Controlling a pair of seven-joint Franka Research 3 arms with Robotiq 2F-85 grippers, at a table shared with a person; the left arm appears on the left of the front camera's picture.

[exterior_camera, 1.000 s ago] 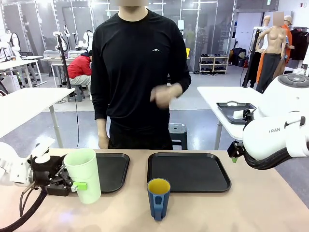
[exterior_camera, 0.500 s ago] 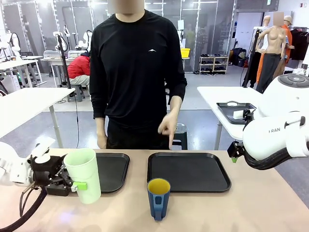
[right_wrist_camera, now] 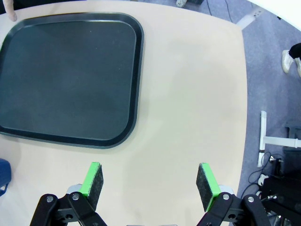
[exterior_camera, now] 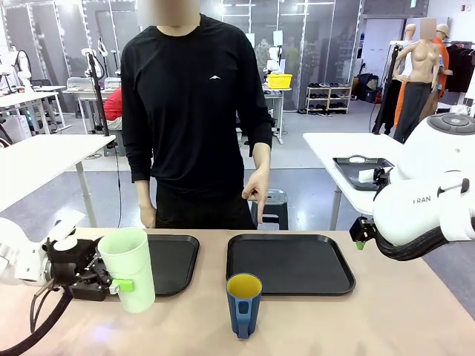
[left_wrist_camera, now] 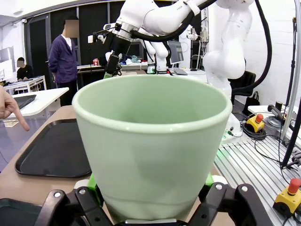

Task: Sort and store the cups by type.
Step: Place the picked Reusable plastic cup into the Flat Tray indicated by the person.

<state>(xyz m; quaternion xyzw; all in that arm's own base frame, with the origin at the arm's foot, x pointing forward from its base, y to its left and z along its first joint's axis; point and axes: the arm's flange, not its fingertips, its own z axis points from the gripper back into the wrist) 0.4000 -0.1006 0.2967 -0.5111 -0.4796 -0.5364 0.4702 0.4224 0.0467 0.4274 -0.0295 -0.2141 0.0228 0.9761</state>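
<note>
Mint-green tumbler [exterior_camera: 128, 268] hangs in the air before the left part of the left tray [exterior_camera: 174, 261], clamped by the left gripper [left_wrist_camera: 150, 200], likely for placing onto it; blue mug [exterior_camera: 243, 304] sits farther right (right gripper [right_wrist_camera: 149, 181] gapes wide, empty).

A left tray [exterior_camera: 175, 259] and a right tray [exterior_camera: 291, 263], both black, lie side by side on a tan table [exterior_camera: 386, 319]. A person [exterior_camera: 194, 111] in a black long-sleeved top stands at its far edge, with a yellow crate [exterior_camera: 279, 80] well behind.

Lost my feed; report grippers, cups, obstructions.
Left gripper shut on mint tumbler. Right gripper open, empty. Blue mug free, before right tray. Person's hand pointing near it.
</note>
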